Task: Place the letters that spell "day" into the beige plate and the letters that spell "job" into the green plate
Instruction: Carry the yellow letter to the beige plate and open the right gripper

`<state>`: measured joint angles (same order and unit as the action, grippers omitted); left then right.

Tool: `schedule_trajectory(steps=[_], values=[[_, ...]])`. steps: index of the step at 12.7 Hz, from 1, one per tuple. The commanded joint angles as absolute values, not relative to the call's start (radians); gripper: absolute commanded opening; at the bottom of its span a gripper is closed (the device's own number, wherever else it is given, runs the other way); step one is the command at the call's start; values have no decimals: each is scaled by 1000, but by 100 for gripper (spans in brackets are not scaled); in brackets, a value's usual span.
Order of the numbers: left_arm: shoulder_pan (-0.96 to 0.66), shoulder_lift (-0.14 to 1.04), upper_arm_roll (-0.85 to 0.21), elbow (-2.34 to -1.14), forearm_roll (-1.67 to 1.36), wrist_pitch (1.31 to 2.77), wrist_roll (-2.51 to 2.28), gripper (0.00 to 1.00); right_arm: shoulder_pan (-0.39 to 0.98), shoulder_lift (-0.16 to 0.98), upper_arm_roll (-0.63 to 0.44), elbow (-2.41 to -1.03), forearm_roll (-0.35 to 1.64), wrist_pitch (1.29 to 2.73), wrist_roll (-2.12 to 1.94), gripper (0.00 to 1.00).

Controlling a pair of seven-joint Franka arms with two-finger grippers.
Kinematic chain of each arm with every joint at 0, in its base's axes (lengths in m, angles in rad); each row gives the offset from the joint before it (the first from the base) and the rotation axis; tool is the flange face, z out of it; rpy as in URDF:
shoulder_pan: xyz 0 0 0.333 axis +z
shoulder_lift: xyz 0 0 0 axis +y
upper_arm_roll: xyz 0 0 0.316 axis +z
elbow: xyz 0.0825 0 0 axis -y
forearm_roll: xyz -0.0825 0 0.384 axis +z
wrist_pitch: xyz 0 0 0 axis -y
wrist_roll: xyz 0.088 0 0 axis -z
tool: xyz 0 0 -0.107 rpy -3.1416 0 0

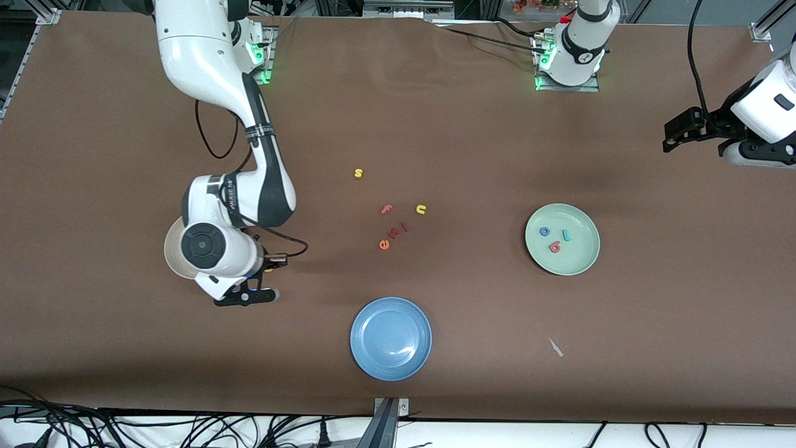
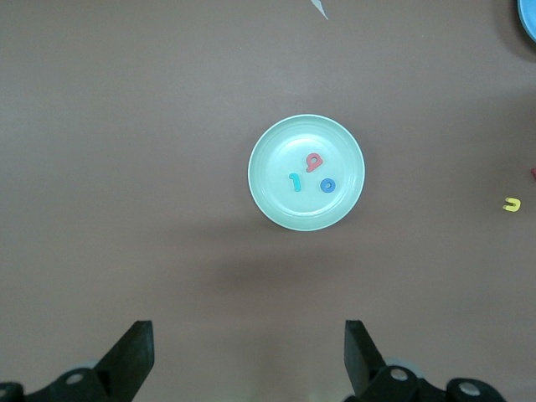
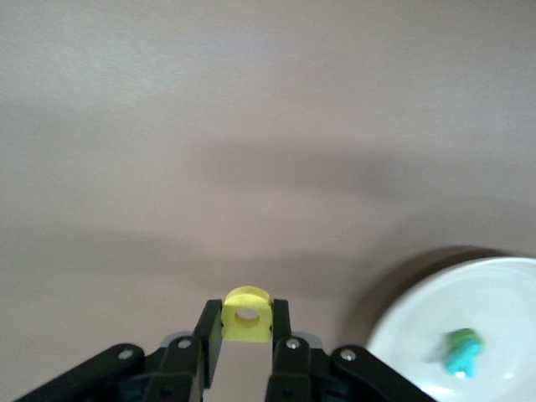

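Note:
My right gripper point(image 1: 270, 266) is shut on the yellow "a" point(image 3: 248, 316) and hangs over bare table just beside the beige plate point(image 1: 171, 252). The right arm hides most of that plate in the front view. In the right wrist view the beige plate point(image 3: 494, 301) holds a teal letter point(image 3: 461, 352) with a bit of green on it. The green plate point(image 1: 581, 258) carries the blue "o" point(image 1: 544, 231), teal "j" point(image 1: 566, 234) and salmon "b" point(image 1: 555, 247). My left gripper point(image 2: 247, 339) waits open and empty, high at the left arm's end of the table.
Loose letters lie mid-table: yellow "s" point(image 1: 358, 173), salmon "f" point(image 1: 386, 210), yellow "u" point(image 1: 421, 210), orange "e" point(image 1: 384, 245) and two small reddish pieces beside it. A blue plate point(image 1: 390, 338) sits nearest the front camera. A white scrap point(image 1: 555, 347) lies beside it.

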<state>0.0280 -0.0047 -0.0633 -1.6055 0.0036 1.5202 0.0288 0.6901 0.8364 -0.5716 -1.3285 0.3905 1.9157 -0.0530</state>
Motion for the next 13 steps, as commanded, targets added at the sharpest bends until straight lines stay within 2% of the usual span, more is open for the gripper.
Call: schedule_trajectory(steps=[1, 4, 7, 13], values=[[29, -8, -67, -1591, 32, 1500, 52, 100, 698, 760, -613, -1451, 402, 1925, -181, 0], [31, -8, -66, -1591, 32, 1497, 58, 100, 698, 672, -615, -1641, 400, 2063, -306, 0], [32, -8, -64, -1591, 32, 1494, 58, 100, 698, 603, -617, -1834, 402, 2259, -454, 0], [37, -8, -61, -1591, 32, 1493, 61, 100, 695, 577, -623, -1925, 434, 2353, -578, 0]])
